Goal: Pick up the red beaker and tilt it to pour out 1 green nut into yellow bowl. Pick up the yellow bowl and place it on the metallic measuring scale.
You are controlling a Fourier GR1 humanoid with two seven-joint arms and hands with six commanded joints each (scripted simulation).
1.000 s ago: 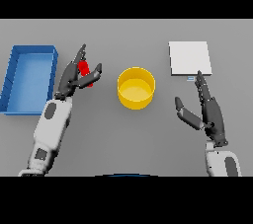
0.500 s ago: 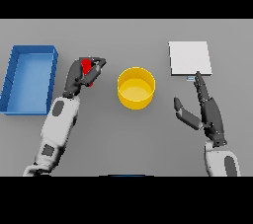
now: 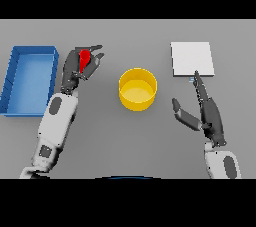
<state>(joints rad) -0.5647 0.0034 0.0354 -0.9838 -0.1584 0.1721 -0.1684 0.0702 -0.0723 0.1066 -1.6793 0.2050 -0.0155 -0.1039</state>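
Observation:
The red beaker [image 3: 84, 57] sits in my left hand [image 3: 75, 67], whose fingers and thumb are curled round it, left of the yellow bowl [image 3: 137, 89]. The beaker is mostly hidden by the fingers; only its red upper part shows. The bowl stands at the table's middle and looks empty. The metallic measuring scale [image 3: 192, 59] is a pale square plate at the back right. My right hand [image 3: 207, 113] hovers open in front of the scale, fingers straight and pointing toward it, thumb spread toward the bowl.
A blue tray [image 3: 30, 78] with raised walls lies at the far left, close beside my left forearm.
My left hand has closed round the red beaker and shifted a little toward the bowl. The right hand has shifted slightly left, toward the bowl.

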